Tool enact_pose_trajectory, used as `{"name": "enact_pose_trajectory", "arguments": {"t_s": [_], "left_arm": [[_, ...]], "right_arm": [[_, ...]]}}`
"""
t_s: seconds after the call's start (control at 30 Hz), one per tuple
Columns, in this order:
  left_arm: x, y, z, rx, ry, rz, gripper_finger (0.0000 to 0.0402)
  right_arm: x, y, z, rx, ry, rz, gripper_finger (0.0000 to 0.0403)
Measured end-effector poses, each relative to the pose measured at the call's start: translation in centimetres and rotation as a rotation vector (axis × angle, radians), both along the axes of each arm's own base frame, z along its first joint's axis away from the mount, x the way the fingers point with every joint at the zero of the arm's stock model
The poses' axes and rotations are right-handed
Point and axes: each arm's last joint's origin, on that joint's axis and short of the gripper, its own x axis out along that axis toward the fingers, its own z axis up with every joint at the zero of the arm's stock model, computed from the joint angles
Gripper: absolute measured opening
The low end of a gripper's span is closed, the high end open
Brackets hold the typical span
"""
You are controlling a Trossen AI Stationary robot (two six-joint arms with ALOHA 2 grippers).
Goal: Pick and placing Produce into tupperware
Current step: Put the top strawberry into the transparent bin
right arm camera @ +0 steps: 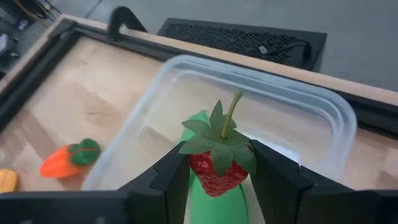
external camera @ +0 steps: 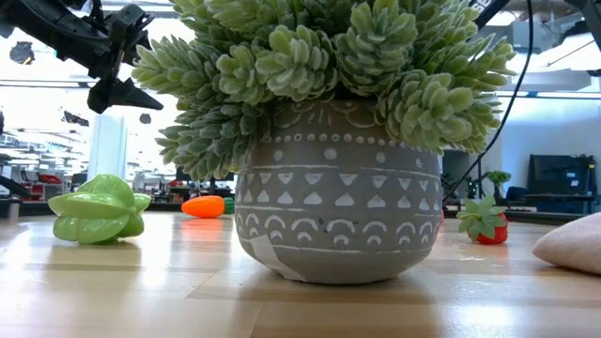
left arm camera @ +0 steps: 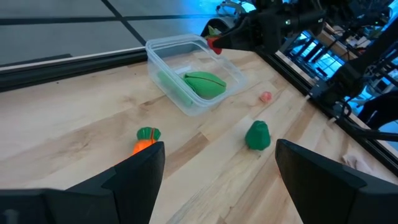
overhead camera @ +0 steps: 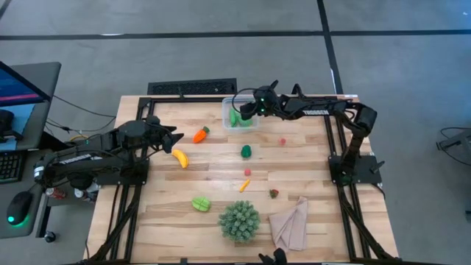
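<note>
My right tool (right arm camera: 214, 177) is clamped on a toy strawberry (right arm camera: 214, 163), red with a green leafy cap and a thin stem sticking up, and it hangs directly over the tupperware (overhead camera: 241, 114) at the far edge of the table (overhead camera: 309, 158). The tupperware is a small clear rectangular tub with rounded corners; a long green piece (left arm camera: 204, 84) already lies inside it, but I can't make out which vegetable it is.

My left tool (left arm camera: 217, 165) sits above the left side of the table with its fingers spread wide and nothing between them.

Loose on the table I see a carrot (overhead camera: 199, 135) just beside the left tool, a banana (overhead camera: 179, 157) near it, a dark green piece (overhead camera: 246, 151) in the middle, a tiny pinkish-red bit (overhead camera: 282, 140) toward the right, a small orange piece (overhead camera: 244, 185), a second strawberry (overhead camera: 274, 193), and a pale green star fruit (overhead camera: 200, 203) at the near side.

The potted plant (overhead camera: 239, 220) fills most of the low view and blocks the middle of the table there. A beige cloth (overhead camera: 290, 224) lies just beside it, cut off at the edge of the low view.
</note>
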Motion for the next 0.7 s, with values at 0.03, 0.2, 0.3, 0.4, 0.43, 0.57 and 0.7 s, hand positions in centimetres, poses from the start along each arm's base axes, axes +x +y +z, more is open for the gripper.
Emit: {"name": "enact_pose_trajectory", "arguments": {"t_s": [0.03, 0.2, 0.3, 0.4, 0.43, 0.57, 0.7], "left_arm": [[0.0, 0.0, 0.0, 0.0, 0.0, 0.0, 0.0297], [0.0, 0.0, 0.0, 0.0, 0.0, 0.0, 0.0297], [0.0, 0.0, 0.0, 0.0, 0.0, 0.0, 0.0297], [0.0, 0.0, 0.0, 0.0, 0.0, 0.0, 0.0297], [0.0, 0.0, 0.0, 0.0, 0.0, 0.0, 0.0297], [0.0, 0.0, 0.0, 0.0, 0.0, 0.0, 0.0297], [0.0, 0.0, 0.0, -0.001, -0.001, 0.001, 0.0297]], "right_arm": [[-0.08, -0.08, -0.04, 0.001, 0.006, -0.002, 0.0145], [-0.55, -0.59, -0.21, 0.002, 0.033, -0.012, 0.0149], [-0.76, -0.77, -0.31, 0.009, 0.045, -0.018, 0.0152], [-0.83, -0.69, -0.43, 0.014, 0.061, -0.015, 0.0151], [-0.84, -0.69, -0.43, 0.013, 0.063, -0.013, 0.015], [-0.82, -0.66, -0.43, 0.012, 0.063, -0.012, 0.0148], [-0.8, -0.62, -0.44, 0.013, 0.064, -0.011, 0.0151]]}}
